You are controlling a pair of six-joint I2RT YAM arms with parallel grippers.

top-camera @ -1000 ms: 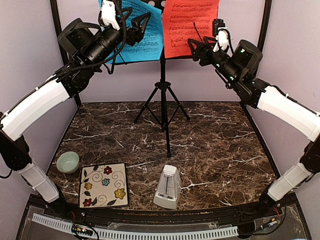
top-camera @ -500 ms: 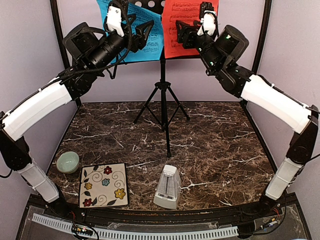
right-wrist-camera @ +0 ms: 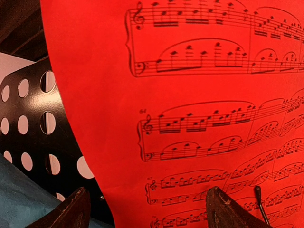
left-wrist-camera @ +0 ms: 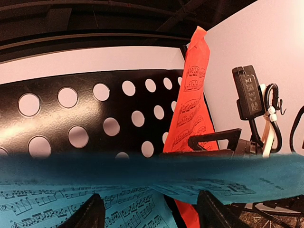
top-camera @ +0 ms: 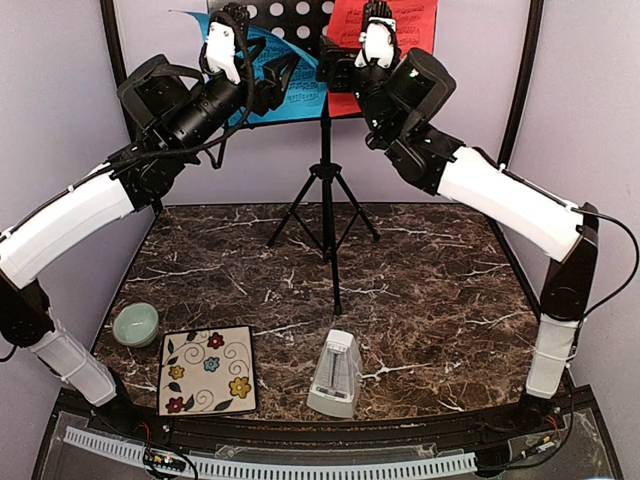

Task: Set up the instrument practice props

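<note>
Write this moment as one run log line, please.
left fingers: open, at blue sheet | right fingers: open, facing red sheet | stand: upright | metronome: upright, not held

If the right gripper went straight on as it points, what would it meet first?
Most likely the red printed music sheet, which fills the wrist view ahead of the right gripper; the black hole-perforated stand desk sits behind it. Distance is unclear.

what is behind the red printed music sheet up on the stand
Behind the red printed music sheet is the black hole-perforated desk of the tripod music stand, its holes showing beside the sheet's edge. The desk area directly behind the paper is covered.
</note>
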